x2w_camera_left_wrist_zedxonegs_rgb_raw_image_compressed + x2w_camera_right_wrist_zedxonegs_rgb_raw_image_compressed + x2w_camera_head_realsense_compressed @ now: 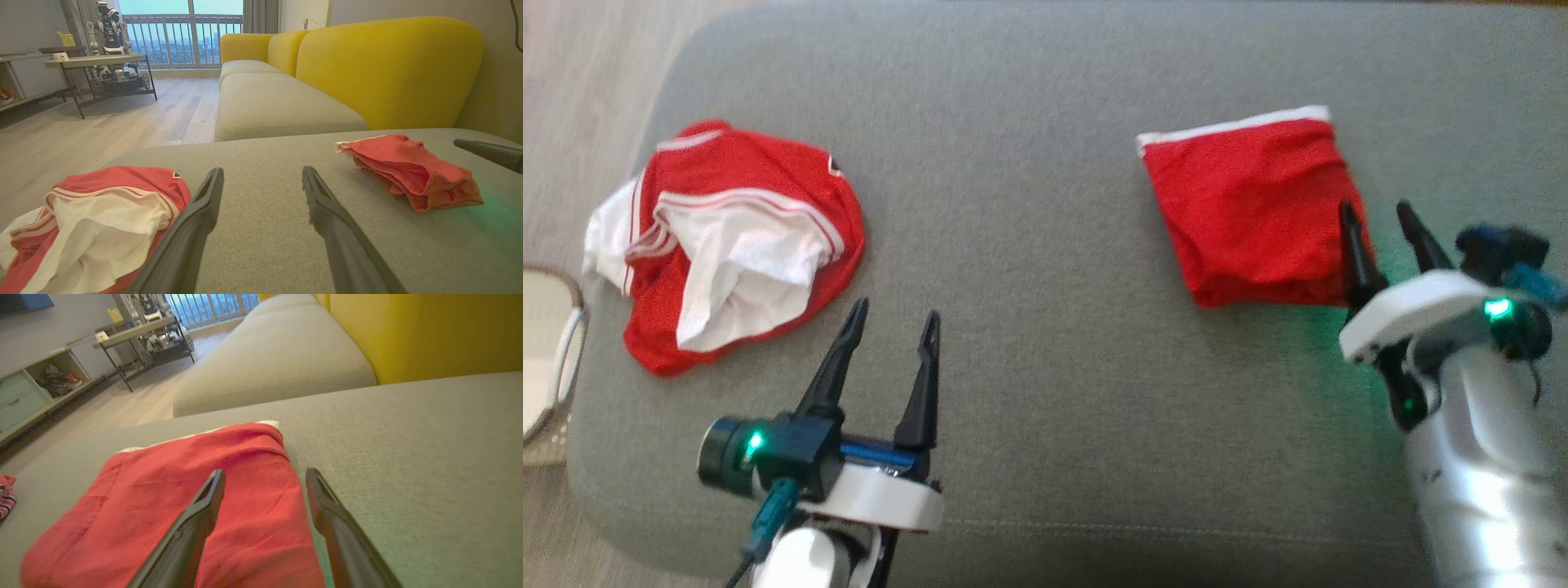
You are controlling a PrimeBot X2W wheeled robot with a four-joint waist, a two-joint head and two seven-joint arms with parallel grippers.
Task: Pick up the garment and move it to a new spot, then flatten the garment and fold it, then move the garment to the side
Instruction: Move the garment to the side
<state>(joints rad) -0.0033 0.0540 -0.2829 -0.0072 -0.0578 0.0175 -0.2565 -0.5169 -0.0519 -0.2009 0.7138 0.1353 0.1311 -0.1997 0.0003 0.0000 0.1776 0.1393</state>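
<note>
1. Our left gripper (pixel 895 309): fingers spread, empty, over the grey cushion (pixel 1029 392).
2. Our right gripper (pixel 1374 206): fingers spread, empty, 1 finger above the folded red garment (pixel 1250 204), at its right edge.
3. Folded red garment: flat on the cushion's right part.
4. Crumpled red-and-white garment (pixel 735 237): on the cushion's left part, well apart from the folded red garment.
5. Yellow sofa back (pixel 388 65): beyond.
</note>
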